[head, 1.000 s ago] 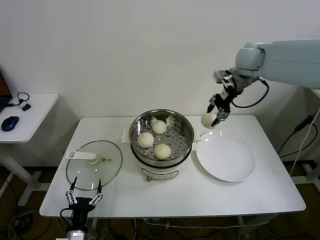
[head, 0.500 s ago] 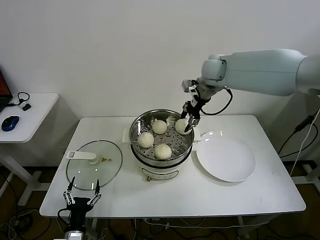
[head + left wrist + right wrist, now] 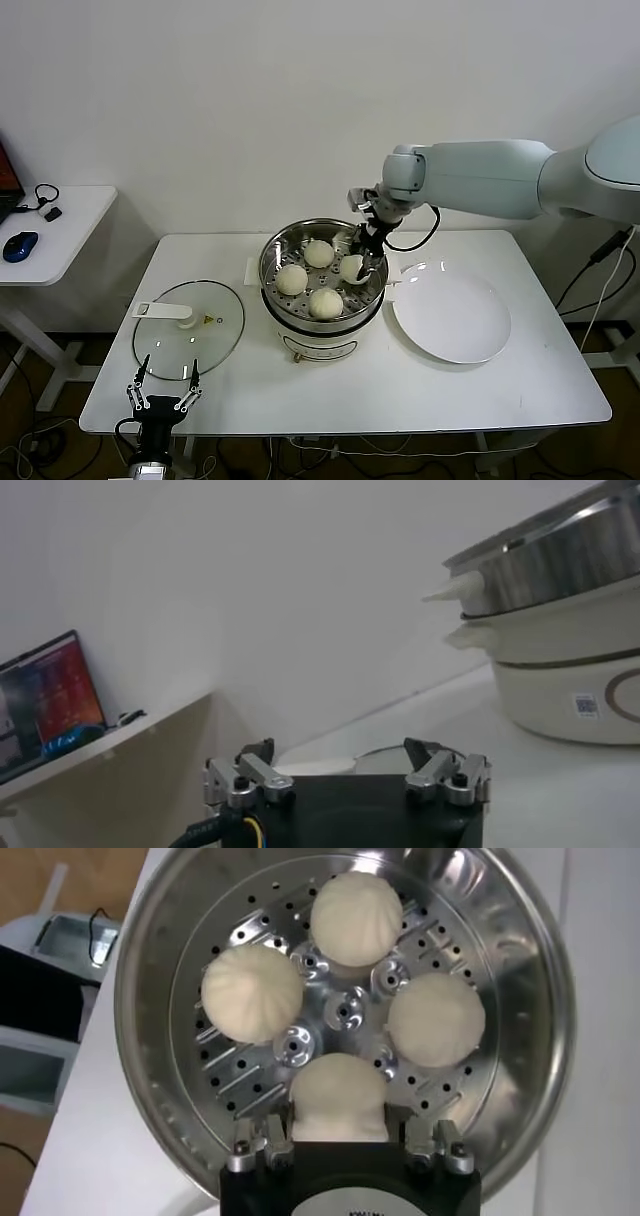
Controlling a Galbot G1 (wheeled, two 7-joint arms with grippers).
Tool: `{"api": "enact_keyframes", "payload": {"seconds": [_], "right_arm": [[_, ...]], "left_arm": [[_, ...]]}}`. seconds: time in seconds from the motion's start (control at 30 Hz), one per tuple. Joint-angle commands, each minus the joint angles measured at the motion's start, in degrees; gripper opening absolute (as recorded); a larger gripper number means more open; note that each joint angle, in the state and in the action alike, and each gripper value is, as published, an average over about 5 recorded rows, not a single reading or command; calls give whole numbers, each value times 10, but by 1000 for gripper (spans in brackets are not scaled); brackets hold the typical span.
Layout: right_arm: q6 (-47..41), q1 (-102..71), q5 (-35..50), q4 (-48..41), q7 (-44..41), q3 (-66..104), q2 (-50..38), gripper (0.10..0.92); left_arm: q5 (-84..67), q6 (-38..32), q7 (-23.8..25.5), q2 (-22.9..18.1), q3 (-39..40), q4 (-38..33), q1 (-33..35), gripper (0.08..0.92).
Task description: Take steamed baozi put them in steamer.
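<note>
Right gripper (image 3: 358, 266) is pinching the fourth baozi (image 3: 338, 1098) and hanging inside the steamer (image 3: 372, 285), on the side toward the white plate (image 3: 455, 325). In the right wrist view the held bun is sitting over the one free spot on the perforated tray (image 3: 250, 1063), with the three other baozi (image 3: 256, 993) ringed around the centre. Whether the bun is touching the tray yet, I cannot tell.

Left gripper (image 3: 166, 386) is idling with fingers spread, low at the near edge of the desk (image 3: 330, 395), beside the glass lid (image 3: 190, 330).

Risks from here, as I am judging them:
- Releasing too high: the bun could be dropping and rolling into a neighbour or tipping on its side.
- Soft dough could be sticking to a finger pad, so the bun may be lifting back out when the arm is rising.
- The neighbours are lying near the held bun; jaws spreading wide could be nudging them.
- The steamer wall is rising close behind the gripper; a slanted exit could be clipping the rim and shifting the pot on its white base.
- Squeezing harder now would be denting the bun.
</note>
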Motion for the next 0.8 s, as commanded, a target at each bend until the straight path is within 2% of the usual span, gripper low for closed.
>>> {"api": "enact_keyframes", "payload": {"seconds": [0.03,0.13,0.3,0.4,0.57,0.67,0.8], "right_arm": [[-4,-34,-13,-22,18,18,7,614],[-8,-24,-9,-18,30,22,1,638],[-6,15,12,0,22,20,-25,763],[-2,42,20,16,10,16,-49,811],[2,75,37,46,29,37,-119,822],[1,76,39,78,101,78,-179,823],[-15,41,14,139,242,184,-282,823]], "left_arm": [[0,0,-1,-28,0,0,0,823],[0,0,-1,-28,1,-2,1,823],[0,1,0,-28,1,-6,2,823],[1,2,1,-28,2,-10,3,823],[3,3,2,-28,3,-20,9,823],[4,3,2,-28,2,-23,11,823],[5,5,2,-28,3,-24,11,823]]}}
